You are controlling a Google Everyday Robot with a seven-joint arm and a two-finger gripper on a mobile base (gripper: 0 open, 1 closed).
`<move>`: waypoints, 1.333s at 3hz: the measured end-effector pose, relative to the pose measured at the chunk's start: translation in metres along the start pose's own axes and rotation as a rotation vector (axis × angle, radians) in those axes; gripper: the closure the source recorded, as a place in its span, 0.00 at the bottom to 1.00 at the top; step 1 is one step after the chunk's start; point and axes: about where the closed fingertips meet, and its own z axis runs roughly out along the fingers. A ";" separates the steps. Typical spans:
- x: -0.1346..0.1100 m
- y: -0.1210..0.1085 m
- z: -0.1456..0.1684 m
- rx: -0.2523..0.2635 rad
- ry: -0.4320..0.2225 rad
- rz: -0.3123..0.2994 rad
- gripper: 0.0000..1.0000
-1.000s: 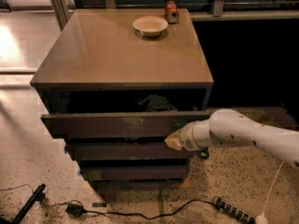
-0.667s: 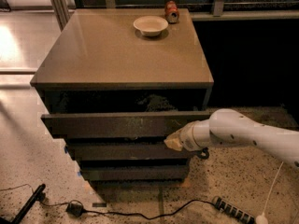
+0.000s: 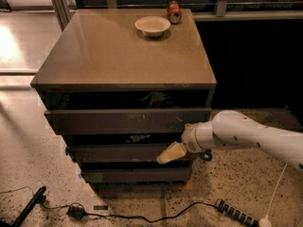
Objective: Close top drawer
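Observation:
The top drawer (image 3: 123, 121) is the widest dark grey-brown front of three under the cabinet top. It stands pulled out a little, with a dark gap above it through which some contents show. My gripper (image 3: 171, 153) comes in from the right on a white arm (image 3: 246, 136). Its pale tip points left and down, in front of the middle drawer (image 3: 118, 152) and just below the top drawer's lower right edge.
A white bowl (image 3: 152, 26) and a red can (image 3: 174, 11) stand at the back of the cabinet top (image 3: 118, 56). The bottom drawer (image 3: 132, 175) sits lowest. A black cable (image 3: 142, 216) and a power strip (image 3: 236, 214) lie on the speckled floor in front.
The top drawer front has slid a little further in, narrowing the gap above it. My gripper has opened fully, its tip shifting from the top drawer's front to the middle drawer's.

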 end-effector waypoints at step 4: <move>0.000 0.000 0.000 0.000 0.000 0.000 0.63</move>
